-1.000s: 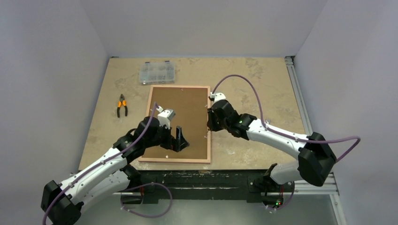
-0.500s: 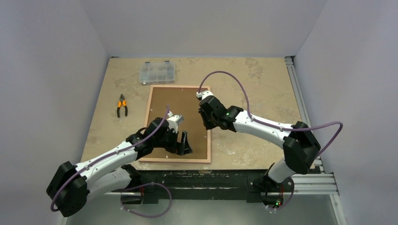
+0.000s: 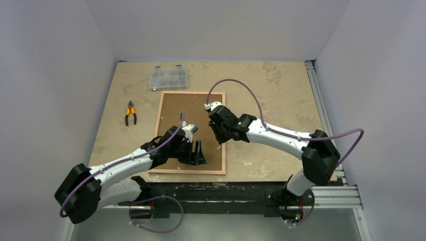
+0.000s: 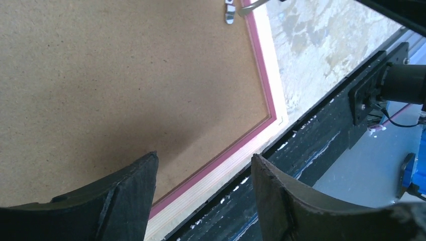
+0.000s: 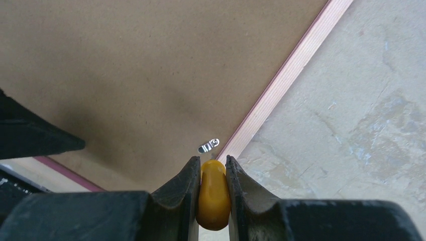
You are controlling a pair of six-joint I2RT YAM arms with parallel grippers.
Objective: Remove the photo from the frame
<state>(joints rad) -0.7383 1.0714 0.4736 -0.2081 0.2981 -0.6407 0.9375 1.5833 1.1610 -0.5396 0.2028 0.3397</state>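
Note:
The frame (image 3: pixel 187 171) lies face down on the table, thin pink with a pale wood rear edge. The brown backing board (image 3: pixel 188 113) fills it and hides the photo. My left gripper (image 3: pixel 198 153) is open and empty above the board's near right corner; in the left wrist view the gripper (image 4: pixel 203 158) straddles the frame's near edge (image 4: pixel 274 75). My right gripper (image 3: pixel 218 139) is shut on a yellow tool handle (image 5: pixel 213 196) just over the frame's right edge (image 5: pixel 291 70). A small metal clip (image 5: pixel 208 145) lies on the board directly ahead of it.
Orange-handled pliers (image 3: pixel 130 113) lie left of the frame. A clear plastic compartment box (image 3: pixel 168 78) stands behind it. The black table rail (image 4: pixel 326 125) runs just past the frame's near edge. Walls close in on three sides.
My right gripper has moved left and nearer along the frame's right edge, still holding the yellow handle. My left gripper has shifted slightly right towards the near right corner, still open.

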